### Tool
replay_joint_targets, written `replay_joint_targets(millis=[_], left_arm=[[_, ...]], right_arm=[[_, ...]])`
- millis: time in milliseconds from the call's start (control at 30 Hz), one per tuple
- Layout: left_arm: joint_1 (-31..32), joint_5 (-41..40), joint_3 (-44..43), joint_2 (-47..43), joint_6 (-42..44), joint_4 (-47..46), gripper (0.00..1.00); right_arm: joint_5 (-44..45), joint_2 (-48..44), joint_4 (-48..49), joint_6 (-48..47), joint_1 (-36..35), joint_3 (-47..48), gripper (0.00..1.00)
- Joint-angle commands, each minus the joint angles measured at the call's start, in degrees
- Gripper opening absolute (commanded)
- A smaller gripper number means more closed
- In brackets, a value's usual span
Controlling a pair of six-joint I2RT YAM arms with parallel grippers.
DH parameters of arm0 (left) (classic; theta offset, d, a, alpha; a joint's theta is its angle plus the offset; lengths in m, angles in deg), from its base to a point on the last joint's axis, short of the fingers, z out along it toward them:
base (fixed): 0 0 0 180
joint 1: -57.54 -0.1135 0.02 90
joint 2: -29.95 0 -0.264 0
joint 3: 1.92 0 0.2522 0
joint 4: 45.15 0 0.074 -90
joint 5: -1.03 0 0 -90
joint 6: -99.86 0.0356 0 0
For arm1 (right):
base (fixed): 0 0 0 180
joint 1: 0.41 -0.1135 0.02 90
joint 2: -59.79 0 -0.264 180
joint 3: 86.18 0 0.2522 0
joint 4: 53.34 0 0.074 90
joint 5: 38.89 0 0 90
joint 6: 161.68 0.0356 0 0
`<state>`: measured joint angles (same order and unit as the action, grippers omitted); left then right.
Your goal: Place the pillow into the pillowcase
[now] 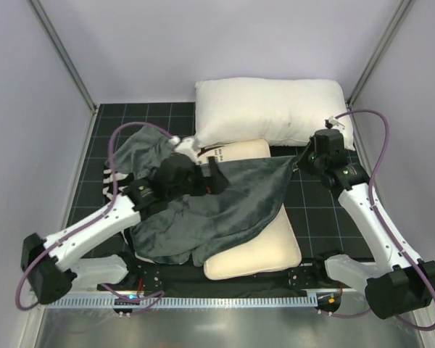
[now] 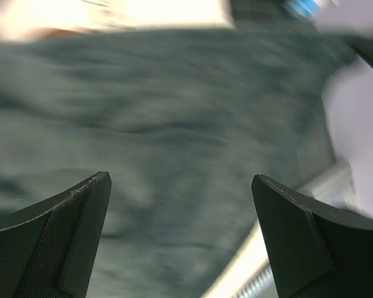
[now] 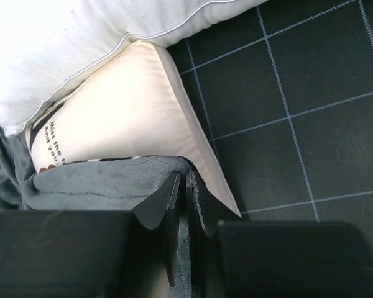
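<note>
The cream pillow (image 1: 255,250) lies slantwise on the mat, its text end toward the back, its near end bare. The pillowcase (image 1: 225,199), grey face up, is draped over its middle; zebra stripes show at the far left (image 1: 116,176). My right gripper (image 1: 296,164) is shut on the pillowcase's right corner, holding it up; the right wrist view shows the jaws (image 3: 181,186) pinching grey plush (image 3: 99,183) over the pillow (image 3: 118,118). My left gripper (image 1: 214,176) is open above the grey fabric (image 2: 174,112), fingers spread wide with nothing between them.
A larger puffy plain white pillow (image 1: 272,109) lies at the back, touching the cream pillow's far end. Black gridded mat (image 1: 326,210) covers the table. A metal rail (image 1: 225,299) runs along the near edge. Frame posts stand at both back corners.
</note>
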<state>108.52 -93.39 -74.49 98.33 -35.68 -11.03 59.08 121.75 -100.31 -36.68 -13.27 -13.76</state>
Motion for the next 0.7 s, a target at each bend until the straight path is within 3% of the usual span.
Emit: replay_joint_targets(millis=[0, 67, 167, 367, 567, 667], left_arm=[[-11.31, -8.85, 9.39, -6.93, -0.42, 5.15, 1.0], [-17.9, -9.02, 15.37, -11.94, -1.39, 3.64, 1.0], [-21.61, -12.7, 20.29, -16.34, -2.88, 2.67, 1.0], [-23.21, -16.76, 22.95, -17.67, -3.94, 2.49, 1.0], [-22.16, 2.03, 23.82, -15.91, 0.36, -5.76, 1.0], [-17.25, 7.03, 21.55, -12.84, 3.61, -6.99, 1.0]], right_arm=[[5.91, -2.62, 0.96, 2.69, 0.91, -0.82, 0.14], [7.06, -3.77, 1.13, 3.67, 1.52, -1.35, 0.15], [7.41, -4.91, 0.78, 4.02, 3.01, -1.26, 0.14], [6.02, -6.23, -0.02, 2.53, 5.04, 0.15, 0.14], [-7.26, -4.56, 3.23, -0.46, 5.04, -2.48, 0.15], [-13.83, -3.07, 7.1, -1.25, 5.13, -4.85, 0.16]])
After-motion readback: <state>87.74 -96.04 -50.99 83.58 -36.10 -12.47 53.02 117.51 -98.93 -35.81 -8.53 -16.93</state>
